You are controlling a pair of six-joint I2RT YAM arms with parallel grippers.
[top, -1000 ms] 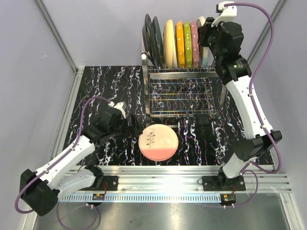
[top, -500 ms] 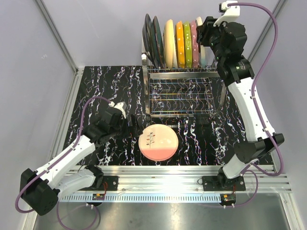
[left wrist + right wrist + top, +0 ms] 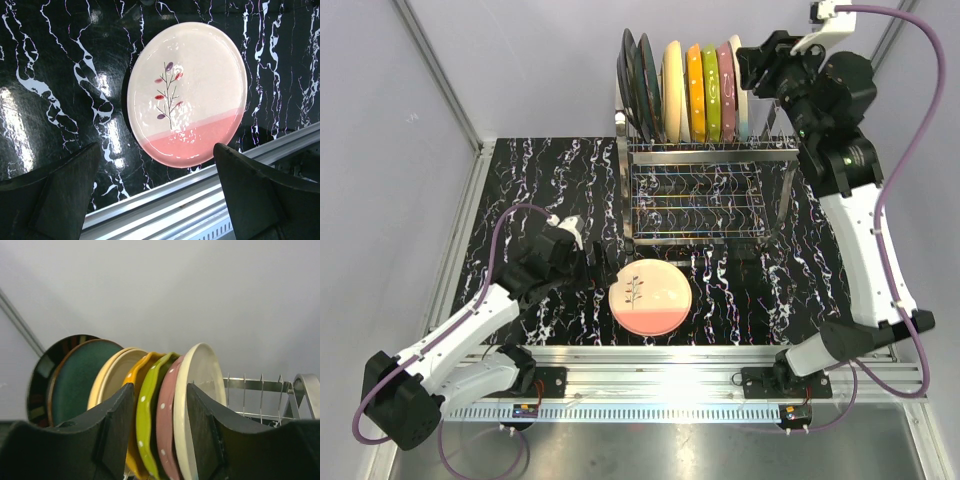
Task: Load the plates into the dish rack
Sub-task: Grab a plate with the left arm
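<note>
- seven racked plates (image 3: 690, 90) stand on edge in the back row of the dish rack (image 3: 700, 190), two dark ones at the left and a cream plate (image 3: 735, 75) at the right end.
- right claw (image 3: 755, 70) is up beside that cream plate, fingers parted and nothing between them. from the wrist view, the plates sit beyond the gap.
- one to go: the sprig plate (image 3: 650, 297) lies flat on the table (image 3: 540, 180), in front of the rack near the front edge.
- left claw (image 3: 582, 248) hovers just beside it, spread wide and empty.
- looks like the step in hand is the pickup of this last plate.
- next it wants one finger worked under the rim for a pinch on the edge. then the plate is tipped upright and dropped between free tines.
</note>
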